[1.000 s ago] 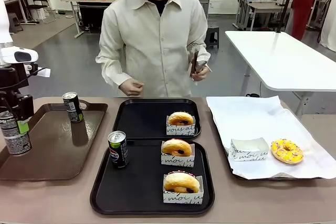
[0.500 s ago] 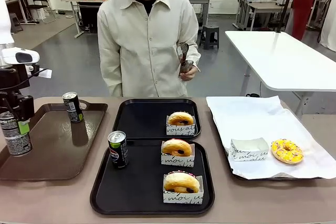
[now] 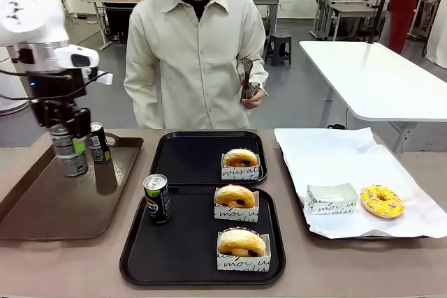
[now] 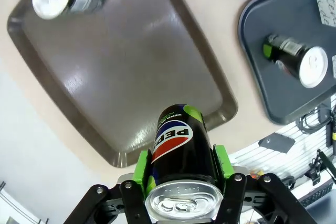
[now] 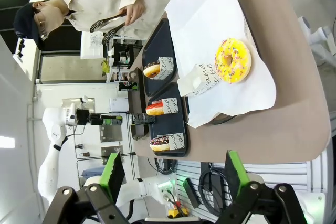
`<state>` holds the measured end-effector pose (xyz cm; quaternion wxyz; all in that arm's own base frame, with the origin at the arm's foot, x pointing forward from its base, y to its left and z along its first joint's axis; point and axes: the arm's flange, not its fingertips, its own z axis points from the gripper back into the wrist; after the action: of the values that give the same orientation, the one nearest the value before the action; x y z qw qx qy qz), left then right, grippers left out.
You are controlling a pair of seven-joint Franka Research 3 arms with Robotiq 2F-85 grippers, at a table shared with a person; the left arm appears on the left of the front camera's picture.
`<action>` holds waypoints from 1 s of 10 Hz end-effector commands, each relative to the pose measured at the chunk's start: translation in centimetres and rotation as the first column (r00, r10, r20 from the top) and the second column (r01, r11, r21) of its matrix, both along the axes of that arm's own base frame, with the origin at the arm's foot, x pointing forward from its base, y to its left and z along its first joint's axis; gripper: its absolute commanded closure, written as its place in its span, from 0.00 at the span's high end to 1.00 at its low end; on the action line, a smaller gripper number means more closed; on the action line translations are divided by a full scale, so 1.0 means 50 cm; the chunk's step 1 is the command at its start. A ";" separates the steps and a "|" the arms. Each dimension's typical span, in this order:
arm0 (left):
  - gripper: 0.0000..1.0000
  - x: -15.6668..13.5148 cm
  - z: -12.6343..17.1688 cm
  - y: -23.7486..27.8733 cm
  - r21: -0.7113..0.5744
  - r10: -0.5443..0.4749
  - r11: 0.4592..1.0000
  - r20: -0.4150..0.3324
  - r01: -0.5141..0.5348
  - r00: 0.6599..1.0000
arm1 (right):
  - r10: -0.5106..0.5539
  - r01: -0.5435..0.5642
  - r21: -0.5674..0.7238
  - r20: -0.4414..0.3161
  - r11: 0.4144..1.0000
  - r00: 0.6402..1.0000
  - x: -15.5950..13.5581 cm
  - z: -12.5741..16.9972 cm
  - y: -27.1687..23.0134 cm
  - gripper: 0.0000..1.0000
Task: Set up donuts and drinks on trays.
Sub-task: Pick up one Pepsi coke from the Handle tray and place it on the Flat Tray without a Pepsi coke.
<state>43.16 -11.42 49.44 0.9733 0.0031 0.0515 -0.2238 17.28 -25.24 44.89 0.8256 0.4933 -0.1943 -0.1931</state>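
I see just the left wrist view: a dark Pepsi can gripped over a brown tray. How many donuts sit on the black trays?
Observer: Three golden-brown ring donuts in white paper boxes: one on the far black plastic tray, two on the near black plastic tray.
Operator: Any left over?
Observer: A yellow-iced sprinkled donut lies loose on the white paper, near an empty white paper box, not touching it.
Operator: Where might my can go?
Observer: Perhaps the far tray: it holds no drink. The dark Pepsi can in your left end effector could fill that gap.
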 end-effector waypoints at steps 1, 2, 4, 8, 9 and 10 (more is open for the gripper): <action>0.59 0.058 0.000 -0.033 -0.009 0.015 1.000 -0.024 -0.016 1.000 | 0.007 -0.007 0.009 0.020 1.000 1.000 -0.001 0.001 -0.002 1.00; 0.59 0.070 -0.004 -0.047 -0.010 0.009 1.000 -0.037 -0.009 0.999 | 0.007 -0.007 0.009 0.020 1.000 1.000 -0.001 0.001 -0.002 1.00; 0.59 0.057 -0.016 -0.050 0.015 0.025 1.000 -0.062 -0.024 0.998 | 0.007 -0.007 0.009 0.020 1.000 1.000 -0.001 0.001 -0.002 1.00; 0.59 0.069 -0.025 -0.047 -0.005 -0.007 1.000 -0.030 0.007 1.000 | 0.007 -0.007 0.009 0.020 1.000 1.000 -0.001 0.001 -0.002 1.00; 0.59 0.069 -0.025 -0.047 -0.005 -0.007 1.000 -0.030 0.007 1.000 | 0.007 -0.007 0.009 0.020 1.000 1.000 -0.001 0.001 -0.002 1.00; 0.59 0.069 -0.025 -0.047 -0.005 -0.007 1.000 -0.030 0.007 1.000 | 0.007 -0.007 0.009 0.020 1.000 1.000 -0.001 0.001 -0.002 1.00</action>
<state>46.73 -13.89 47.67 0.9718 -0.0024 0.0735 -0.2240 17.28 -25.24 44.89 0.8256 0.4933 -0.1944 -0.1931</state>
